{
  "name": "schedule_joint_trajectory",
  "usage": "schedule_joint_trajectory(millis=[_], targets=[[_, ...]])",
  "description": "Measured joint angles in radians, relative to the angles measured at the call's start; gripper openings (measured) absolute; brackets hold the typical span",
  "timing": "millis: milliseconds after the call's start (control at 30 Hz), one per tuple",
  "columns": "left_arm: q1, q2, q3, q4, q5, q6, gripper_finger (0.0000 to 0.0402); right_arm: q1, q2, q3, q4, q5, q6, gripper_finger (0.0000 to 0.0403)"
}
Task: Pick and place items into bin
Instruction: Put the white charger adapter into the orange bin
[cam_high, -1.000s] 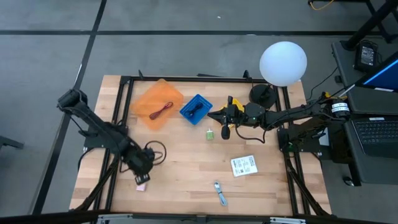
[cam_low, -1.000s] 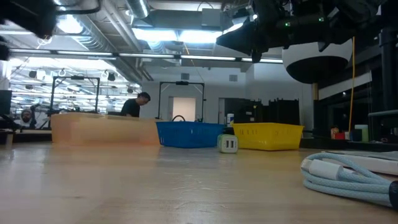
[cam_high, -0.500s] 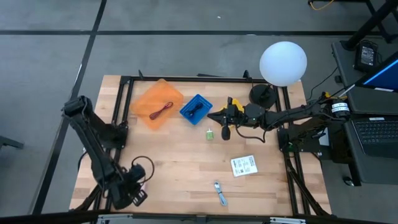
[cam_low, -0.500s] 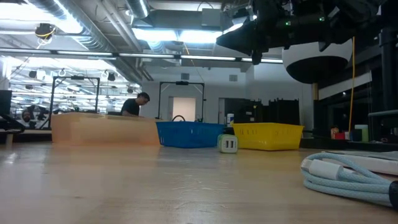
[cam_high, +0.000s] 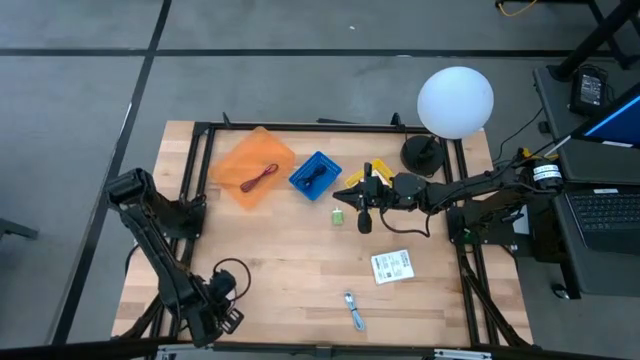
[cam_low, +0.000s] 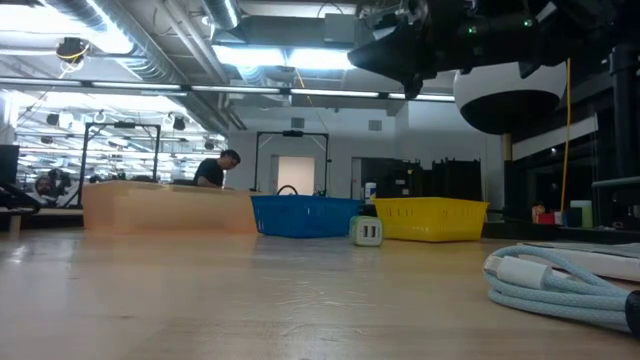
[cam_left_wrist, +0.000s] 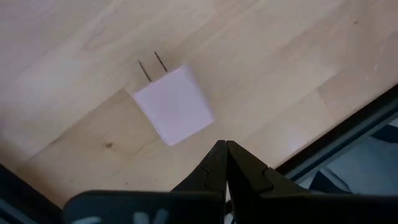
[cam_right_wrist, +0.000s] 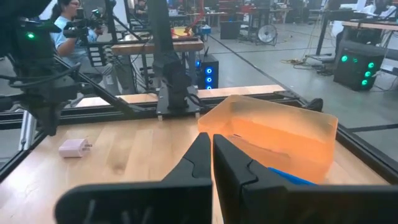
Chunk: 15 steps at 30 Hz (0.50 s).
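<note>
The pink block (cam_left_wrist: 174, 104), with two metal prongs, lies flat on the wood near the table's near left corner. My left gripper (cam_left_wrist: 225, 148) hangs shut just above the table beside it, pointing down; its arm (cam_high: 205, 315) hides the block in the high view. The block (cam_right_wrist: 74, 147) also shows in the right wrist view. My right gripper (cam_high: 350, 197) is shut and level, above the table by the yellow bin (cam_high: 378, 170). The orange bin (cam_high: 252, 165) holds the red cord (cam_high: 260, 178). The blue bin (cam_high: 315, 175) holds the black coiled cable (cam_high: 316, 176).
The tiny green piece (cam_high: 338, 215), the white printed packet (cam_high: 393, 265) and the light-blue coiled cable lie loose on the wood. A white globe lamp (cam_high: 455, 100) stands at the far right corner. Black frame rails (cam_high: 190, 170) run along the table's sides.
My left gripper has swung from beside the pink block toward the table's near left corner, sunk a little and rolled about its wrist, staying shut. The block lies where it was.
</note>
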Motion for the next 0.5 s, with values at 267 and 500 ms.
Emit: schedule_joint_trajectory(millis=[267,500], targets=[[0.004,0.000,0.000,-0.013,0.001,-0.060,0.0008,0.000,0.000,0.000,-0.002,0.000,0.000,0.0000],[0.004,0.000,0.000,-0.015,0.003,-0.119,0.0052,0.000,0.000,0.000,-0.002,0.000,0.000,0.0000]])
